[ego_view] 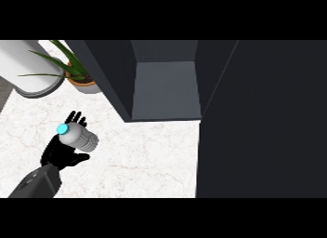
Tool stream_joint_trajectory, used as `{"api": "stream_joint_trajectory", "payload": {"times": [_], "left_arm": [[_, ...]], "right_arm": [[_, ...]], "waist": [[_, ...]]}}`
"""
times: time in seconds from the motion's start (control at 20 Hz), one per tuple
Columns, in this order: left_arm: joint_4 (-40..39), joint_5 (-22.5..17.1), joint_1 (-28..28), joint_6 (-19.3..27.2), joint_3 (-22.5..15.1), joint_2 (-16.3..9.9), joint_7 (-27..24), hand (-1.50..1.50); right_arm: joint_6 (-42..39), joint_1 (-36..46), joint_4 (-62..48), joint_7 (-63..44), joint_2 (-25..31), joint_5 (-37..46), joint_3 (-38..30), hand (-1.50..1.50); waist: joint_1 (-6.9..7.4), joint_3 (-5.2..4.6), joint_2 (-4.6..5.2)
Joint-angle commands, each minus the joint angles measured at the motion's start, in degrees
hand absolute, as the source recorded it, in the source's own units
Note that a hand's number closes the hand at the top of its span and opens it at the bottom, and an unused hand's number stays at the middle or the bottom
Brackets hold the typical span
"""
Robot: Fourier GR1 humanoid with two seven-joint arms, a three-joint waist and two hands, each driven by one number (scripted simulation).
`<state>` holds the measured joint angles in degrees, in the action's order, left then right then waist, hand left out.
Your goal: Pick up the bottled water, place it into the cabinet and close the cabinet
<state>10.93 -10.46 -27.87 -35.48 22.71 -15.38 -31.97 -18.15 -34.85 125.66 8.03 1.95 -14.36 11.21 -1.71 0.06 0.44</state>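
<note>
Grey water bottle (81, 137) with cyan cap, upright, standing on white marble counter. Dark cabinet (165, 88) open, inner shelf bare, door swung right.

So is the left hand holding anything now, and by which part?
No: the left hand is open beside the grey water bottle with a blue cap, fingers not yet closed round its body.

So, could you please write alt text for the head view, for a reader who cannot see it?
The robot's left hand is open beside a bottled water with a blue cap standing on a white marble counter, left of a dark cabinet whose door stands open. A potted plant and a white cylinder stand at the back left.
</note>
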Motion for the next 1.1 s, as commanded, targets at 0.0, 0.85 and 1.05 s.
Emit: {"api": "stream_joint_trajectory", "payload": {"times": [0.0, 0.85, 1.05], "left_arm": [[-1.1, -1.4, -0.2, -7.3, 0.6, 1.4, -0.5, -1.50], [1.9, 0.6, 0.8, -9.4, -2.1, 4.1, -3.5, 1.50], [4.3, 0.1, 1.7, -2.1, -1.3, 4.8, -6.8, 1.50]], "right_arm": [[-1.2, -0.2, 0.5, -0.8, 1.8, -3.4, -2.8, -1.50], [0.3, 0.8, -2.0, 0.7, -0.6, 1.3, 1.5, -1.50], [-1.6, -2.0, -3.3, 4.7, 0.3, 0.6, -0.7, -1.50]], "waist": [[0.24, -0.22, -0.02], [0.39, -0.22, -0.01], [0.36, -0.17, -0.21]]}}
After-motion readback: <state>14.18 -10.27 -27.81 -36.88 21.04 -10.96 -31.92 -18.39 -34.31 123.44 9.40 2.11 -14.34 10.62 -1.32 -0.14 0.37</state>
